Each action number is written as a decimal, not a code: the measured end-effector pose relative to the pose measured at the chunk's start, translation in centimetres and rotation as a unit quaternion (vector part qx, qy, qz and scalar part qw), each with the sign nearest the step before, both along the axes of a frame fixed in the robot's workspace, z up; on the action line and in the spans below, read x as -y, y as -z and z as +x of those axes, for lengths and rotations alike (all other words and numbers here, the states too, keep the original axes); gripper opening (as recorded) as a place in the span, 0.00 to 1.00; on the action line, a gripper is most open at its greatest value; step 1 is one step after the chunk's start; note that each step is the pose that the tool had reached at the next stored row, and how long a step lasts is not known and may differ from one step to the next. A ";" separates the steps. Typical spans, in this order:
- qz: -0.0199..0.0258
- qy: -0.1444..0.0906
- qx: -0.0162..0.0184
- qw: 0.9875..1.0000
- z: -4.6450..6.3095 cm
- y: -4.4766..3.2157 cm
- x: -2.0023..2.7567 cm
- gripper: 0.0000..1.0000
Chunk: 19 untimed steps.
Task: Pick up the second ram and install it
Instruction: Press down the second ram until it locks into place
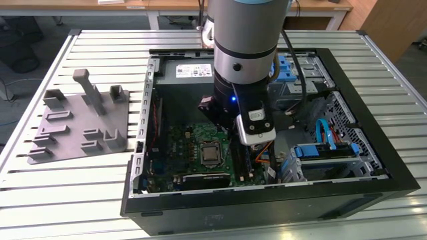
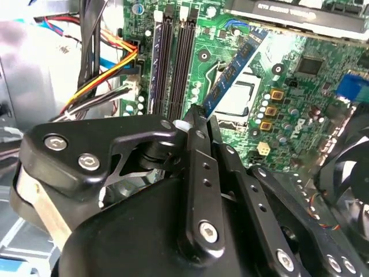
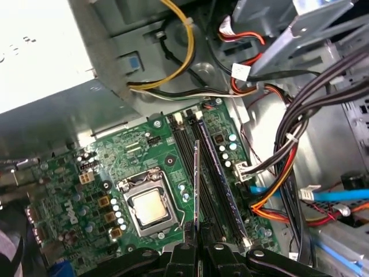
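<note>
1. Holding the second ram (image 2: 233,66) by one end, our pincer (image 2: 196,124) has its fingers closed narrowly on the thin board's edge.
2. We see the stick reach out from the fingertips above the motherboard (image 3: 69,190), over the area between the CPU socket (image 3: 149,206) and the long black memory slots (image 3: 216,173); in the first wrist view it (image 3: 196,184) shows edge-on, running alongside those slots.
3. We see the arm (image 1: 243,45) reaching down into the open computer case (image 1: 347,195) on the slatted table (image 1: 60,200).
4. We note the gray holder tray (image 1: 77,125) at the exterior view's left, well apart from the case.
</note>
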State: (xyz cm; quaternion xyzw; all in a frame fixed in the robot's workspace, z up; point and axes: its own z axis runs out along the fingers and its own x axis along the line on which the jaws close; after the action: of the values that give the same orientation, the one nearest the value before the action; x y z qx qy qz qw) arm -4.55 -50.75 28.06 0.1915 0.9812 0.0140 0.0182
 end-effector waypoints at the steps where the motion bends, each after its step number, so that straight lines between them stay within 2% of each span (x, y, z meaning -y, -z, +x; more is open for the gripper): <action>1: 0.000 0.006 0.000 1.000 0.0 0.00 0.00 0.14; 5: 0.000 0.029 0.000 1.000 0.0 0.02 0.00 0.14; 10: 0.000 0.056 0.000 0.998 0.0 0.05 0.00 0.14; 14: 0.000 0.078 0.000 0.997 0.0 0.07 0.00 0.14; 19: 0.000 0.105 0.000 0.994 0.0 0.09 0.00 0.14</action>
State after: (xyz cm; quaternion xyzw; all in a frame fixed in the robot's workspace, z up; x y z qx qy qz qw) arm -4.55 -50.75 27.97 0.2940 0.9555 0.0120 0.0196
